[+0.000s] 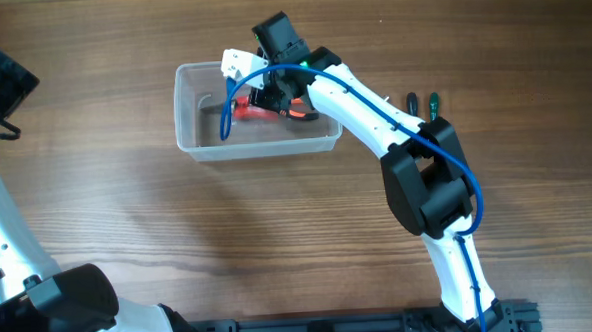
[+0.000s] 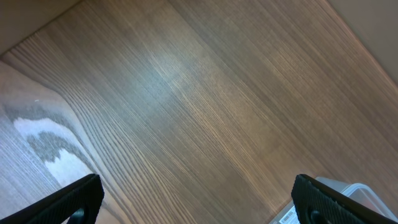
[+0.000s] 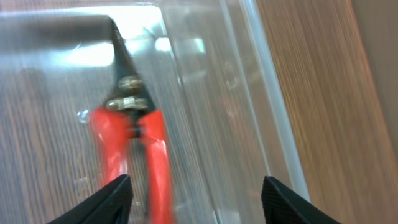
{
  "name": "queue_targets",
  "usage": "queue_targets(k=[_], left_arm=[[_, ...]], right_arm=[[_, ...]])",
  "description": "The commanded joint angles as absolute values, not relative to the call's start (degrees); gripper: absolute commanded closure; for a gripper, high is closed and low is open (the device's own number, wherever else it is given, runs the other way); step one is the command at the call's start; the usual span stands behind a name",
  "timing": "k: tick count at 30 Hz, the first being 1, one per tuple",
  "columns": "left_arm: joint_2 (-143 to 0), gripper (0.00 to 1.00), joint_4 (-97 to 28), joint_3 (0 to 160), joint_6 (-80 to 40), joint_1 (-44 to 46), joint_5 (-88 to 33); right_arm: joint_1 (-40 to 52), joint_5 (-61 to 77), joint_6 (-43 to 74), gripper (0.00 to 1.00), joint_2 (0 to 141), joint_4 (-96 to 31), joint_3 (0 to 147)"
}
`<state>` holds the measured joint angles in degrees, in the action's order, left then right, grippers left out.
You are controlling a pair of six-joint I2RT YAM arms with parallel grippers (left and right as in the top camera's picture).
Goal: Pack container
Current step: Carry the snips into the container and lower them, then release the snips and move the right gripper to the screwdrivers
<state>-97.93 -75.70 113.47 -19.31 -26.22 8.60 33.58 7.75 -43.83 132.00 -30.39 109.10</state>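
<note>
Inside container (image 1: pixel 181 106), red snips (image 3: pixel 109 140), overhead half-hidden

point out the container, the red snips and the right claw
container (image 1: pixel 260 149), overhead view, on its clear long wall nearest the arm bases
red snips (image 3: pixel 127 102), right wrist view, on the metal pivot
right claw (image 3: pixel 196 186), right wrist view, midway between its open fingertips

Pliers (image 3: pixel 127 99) lie inside the container (image 1: pixel 265 147) (right hand (image 3: pixel 198 198) above them); perhaps screwdrivers (image 1: pixel 421 102) lie well right.
</note>
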Motion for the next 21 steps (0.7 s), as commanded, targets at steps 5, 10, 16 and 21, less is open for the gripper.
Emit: queue_targets(k=[5,10,16,21], left_arm=[[-98.1,0.00,-75.7,113.6,-18.4,-26.5,7.9],[-98.1,0.00,-75.7,113.6,-18.4,-26.5,7.9],[-98.1,0.00,-75.7,113.6,-18.4,-26.5,7.9],[-98.1,0.00,-75.7,113.6,-18.4,-26.5,7.9]], right_arm=[[32.9,-6.5,-26.0,0.26,117.3,-31.8,110.1],[28.7,-9.7,-20.6,0.18,102.6,-35.8,110.1],[15.4,-8.9,-7.8,0.16,94.1,-47.3,110.0],[2.2,-4.2,3.2,0.11,97.0,-59.7,109.6]])
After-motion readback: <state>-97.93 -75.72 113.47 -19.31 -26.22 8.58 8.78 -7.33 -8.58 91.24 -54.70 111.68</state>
